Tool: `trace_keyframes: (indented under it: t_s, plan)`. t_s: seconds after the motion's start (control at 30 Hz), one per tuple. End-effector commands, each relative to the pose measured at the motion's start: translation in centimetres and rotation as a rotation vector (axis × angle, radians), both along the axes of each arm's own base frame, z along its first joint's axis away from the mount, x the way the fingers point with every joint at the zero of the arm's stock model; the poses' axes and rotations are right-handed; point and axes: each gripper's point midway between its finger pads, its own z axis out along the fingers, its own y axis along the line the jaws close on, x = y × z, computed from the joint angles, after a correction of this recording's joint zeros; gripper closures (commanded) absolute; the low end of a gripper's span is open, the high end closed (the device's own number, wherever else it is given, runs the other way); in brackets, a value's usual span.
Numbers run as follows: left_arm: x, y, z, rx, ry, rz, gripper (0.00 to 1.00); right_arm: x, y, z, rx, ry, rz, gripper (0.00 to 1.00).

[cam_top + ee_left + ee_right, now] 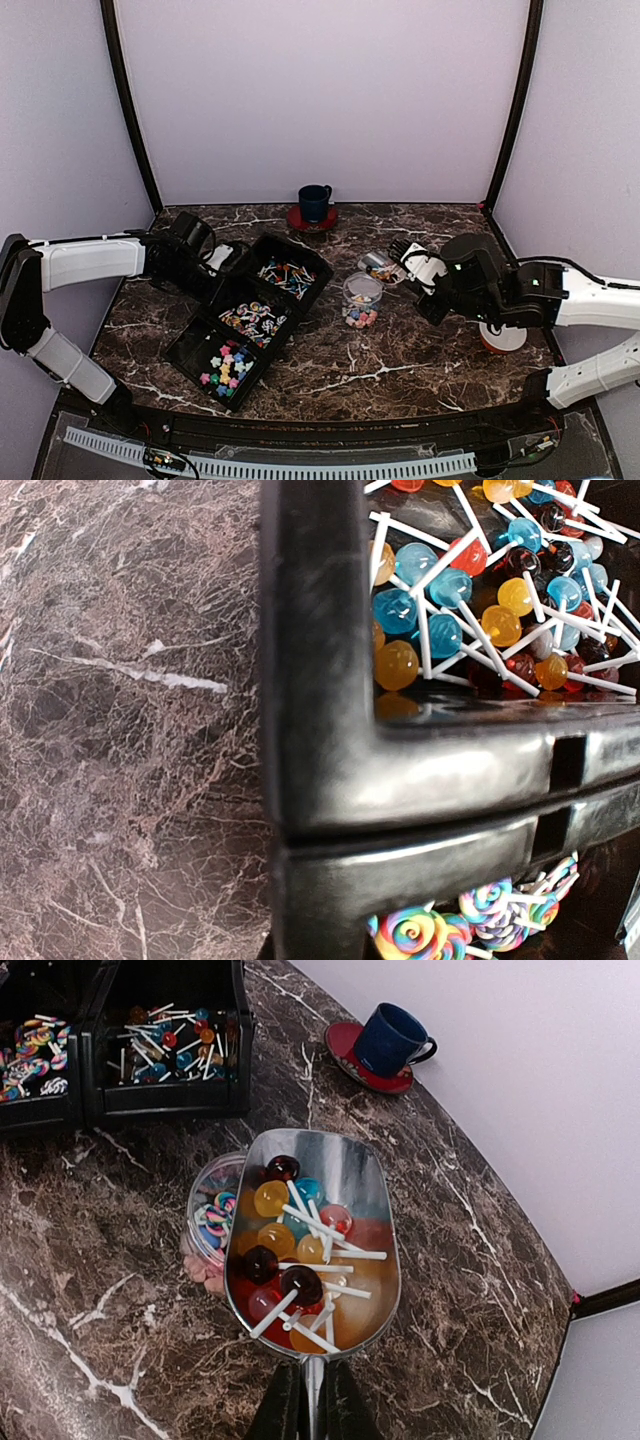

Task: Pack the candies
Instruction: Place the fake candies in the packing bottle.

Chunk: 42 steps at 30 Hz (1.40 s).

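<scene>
- clear jar: round, see-through, open-topped, upright on the dark veined marble-look tabletop. Small multicoloured candies lie in its bottom.
- metal scoop: shiny, trough-shaped, at the jar's far-right rim. It carries glossy round lollipops on thin white sticks.
- right gripper: to the right of the jar, clamped on the scoop's narrow handle.
- black tray: glossy plastic, three square compartments, left of the jar. More round lollipops fill the farthest, swirl lollipops the middle, star-like pieces the nearest.
- left gripper: beyond the tray from the jar, jaws drawn together; whether they pinch the tray's rim cannot be told.
- blue mug on red saucer: behind the jar, well apart.
</scene>
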Motion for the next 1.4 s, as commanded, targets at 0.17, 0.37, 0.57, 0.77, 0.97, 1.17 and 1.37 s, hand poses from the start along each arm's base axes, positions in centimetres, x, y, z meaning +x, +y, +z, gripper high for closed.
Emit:
trace_keyframes:
  t_s: [0.17,0.37,0.57,0.77,0.97,1.17,1.37]
  plan:
    - [2.0,-1.7,4.7,-0.125,-0.112,0.001,1.0,-0.6,-1.2,0.1,-0.045,0.074,-0.035,1.0]
    - [2.0,-1.7,4.8,-0.129,-0.113,0.001,1.0,-0.9,-1.4,-0.4,-0.114,0.116,-0.033,1.0]
    - [2.0,-1.6,4.9,-0.131,-0.115,0.002,1.0,-1.0,-1.5,-0.8,-0.163,0.142,-0.03,1.0]
    - [2.0,-1.7,4.9,-0.132,-0.117,0.001,1.0,-1.4,-1.5,-1.6,-0.215,0.175,-0.017,1.0]
    - [2.0,-1.6,4.9,-0.133,-0.115,0.002,1.0,-1.6,-1.4,-2.0,-0.264,0.191,-0.016,1.0]
    - [2.0,-1.6,5.0,-0.134,-0.115,0.001,1.0,-1.9,-1.2,-1.5,-0.298,0.192,-0.011,1.0]
    - [2.0,-1.6,5.1,-0.138,-0.118,0.002,1.0,-2.3,-1.7,-1.4,-0.363,0.198,-0.019,1.0]
